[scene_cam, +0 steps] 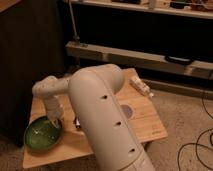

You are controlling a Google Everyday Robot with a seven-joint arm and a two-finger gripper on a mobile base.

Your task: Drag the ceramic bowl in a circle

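Observation:
The ceramic bowl [42, 136], glossy green with a darker rim, sits at the front left corner of the wooden table [150, 125], overhanging the left edge a little. My gripper [53, 121] comes down on the bowl's far right rim and is shut on that rim. The white forearm [50, 92] rises behind it. The big white upper arm [105, 120] crosses the middle of the view and hides much of the table.
A small purple-grey disc [127, 111] lies on the table right of the arm. A white object [142, 88] rests at the back right edge. A dark cabinet stands to the left, a low shelf rail [150, 56] behind, and cables [197, 145] on the floor at right.

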